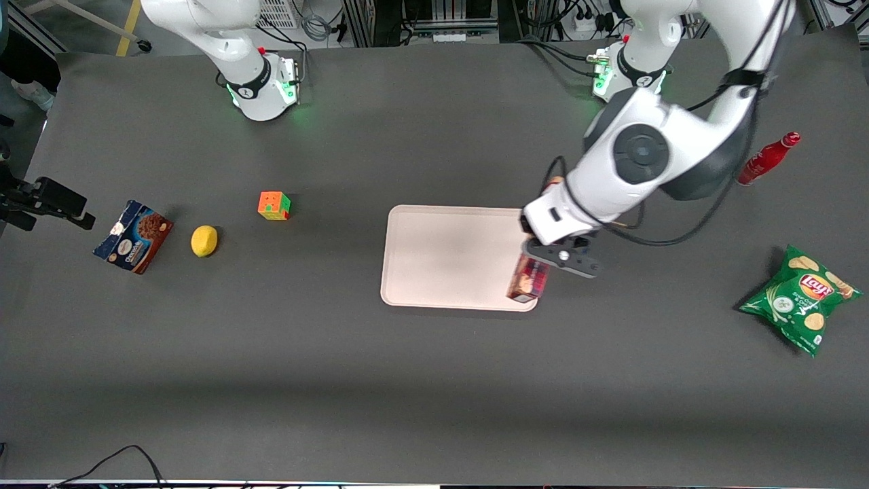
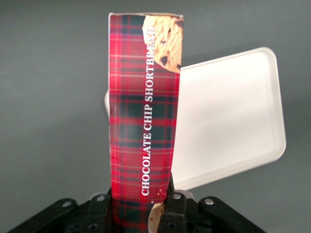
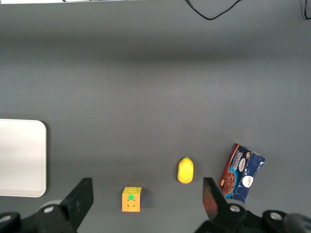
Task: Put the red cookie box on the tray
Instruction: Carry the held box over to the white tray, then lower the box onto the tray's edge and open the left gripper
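My left gripper (image 1: 536, 261) is shut on the red cookie box (image 1: 528, 280), a long slim tartan carton hanging lengthwise from the fingers. In the front view the box hangs over the corner of the pale tray (image 1: 448, 255) that lies toward the working arm's end and nearer the camera. In the left wrist view the red cookie box (image 2: 143, 121) runs straight out from between the black fingers (image 2: 176, 213), with "CHOCOLATE CHIP SHORTBREAD" along its side. It covers one edge of the tray (image 2: 228, 121). The box does not touch the tray.
A green chip bag (image 1: 801, 299) and a red bottle (image 1: 767, 157) lie toward the working arm's end. Toward the parked arm's end sit a coloured cube (image 1: 273, 205), a lemon (image 1: 204, 240) and a blue-and-brown cookie box (image 1: 133, 236).
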